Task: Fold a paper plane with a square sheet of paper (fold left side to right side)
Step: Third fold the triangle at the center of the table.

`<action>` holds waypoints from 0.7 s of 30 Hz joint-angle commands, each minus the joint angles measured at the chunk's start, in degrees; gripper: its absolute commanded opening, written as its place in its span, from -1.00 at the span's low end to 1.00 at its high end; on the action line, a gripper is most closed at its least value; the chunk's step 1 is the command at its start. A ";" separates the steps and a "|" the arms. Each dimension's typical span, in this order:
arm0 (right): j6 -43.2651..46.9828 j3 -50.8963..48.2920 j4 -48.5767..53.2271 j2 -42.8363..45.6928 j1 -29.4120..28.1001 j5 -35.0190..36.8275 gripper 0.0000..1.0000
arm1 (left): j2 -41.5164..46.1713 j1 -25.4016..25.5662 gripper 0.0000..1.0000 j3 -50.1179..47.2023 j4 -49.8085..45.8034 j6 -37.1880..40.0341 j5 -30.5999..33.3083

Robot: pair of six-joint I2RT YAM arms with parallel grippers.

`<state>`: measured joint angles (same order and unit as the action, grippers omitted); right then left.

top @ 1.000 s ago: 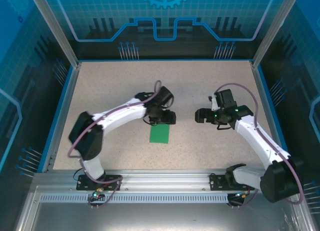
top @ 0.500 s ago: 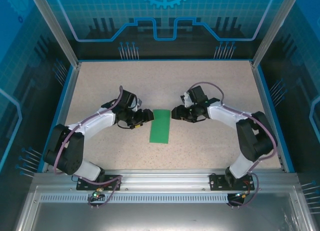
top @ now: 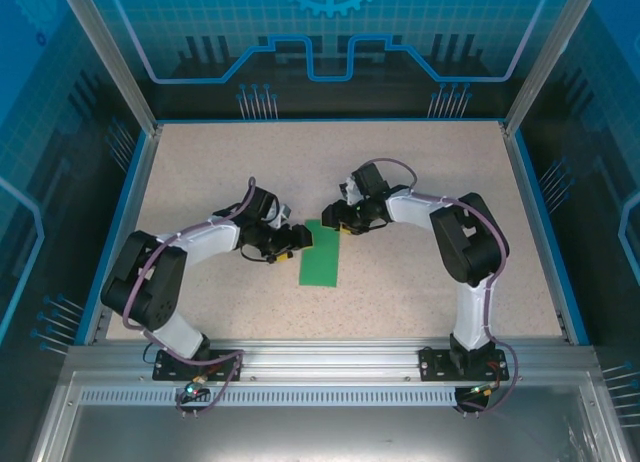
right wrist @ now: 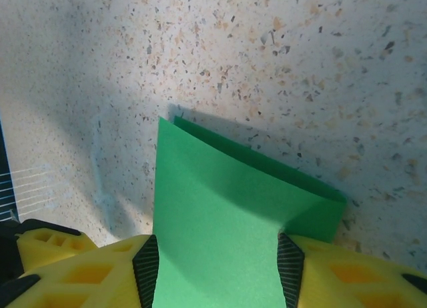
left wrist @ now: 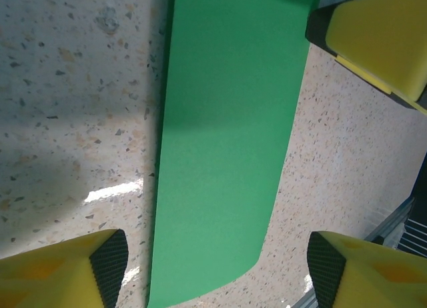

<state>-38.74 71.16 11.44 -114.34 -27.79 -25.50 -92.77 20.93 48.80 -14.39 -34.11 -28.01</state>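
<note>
The square sheet of paper (top: 320, 262) lies folded into a narrow bright green strip at the table's middle. My right gripper (top: 330, 222) is at its far end. In the right wrist view its pads (right wrist: 146, 268) press both side edges of the upper layer (right wrist: 220, 208), which bows up off the lower layer (right wrist: 323, 213). My left gripper (top: 298, 240) sits low at the strip's left side and is open. In the left wrist view its fingers (left wrist: 67, 271) stand wide apart, with the flat strip (left wrist: 227, 141) on the table between them. No paper plane shape is seen.
A yellow finger of the right gripper (left wrist: 377, 41) shows in the left wrist view, close beside the strip's far end. Blue rails (top: 127, 222) border the speckled tabletop (top: 430, 172). The metal base beam (top: 320, 367) runs along the near edge.
Both grippers have closed in on the strip's far end from either side. The right gripper's jaws have narrowed onto the upper layer. The strip has stayed in place.
</note>
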 commanded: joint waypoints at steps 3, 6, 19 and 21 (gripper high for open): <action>2.21 2.23 4.32 -1.65 -0.83 2.34 0.05 | -2.82 -0.30 0.46 -1.02 2.16 0.46 -3.93; 3.38 2.71 5.63 -1.75 -0.86 3.29 0.05 | -3.93 -0.20 0.42 -1.25 3.20 -0.07 -4.58; 5.69 3.73 7.82 -3.14 -0.85 4.53 -0.03 | -8.07 1.38 0.31 -0.28 3.62 0.01 -6.75; 5.77 3.72 7.80 -3.25 -0.87 4.46 -0.03 | -8.24 1.55 0.27 -0.19 3.84 0.00 -7.12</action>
<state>-34.17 73.63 17.26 -115.92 -27.88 -21.45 -98.91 21.28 48.49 -11.18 -34.37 -32.42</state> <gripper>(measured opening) 0.486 0.637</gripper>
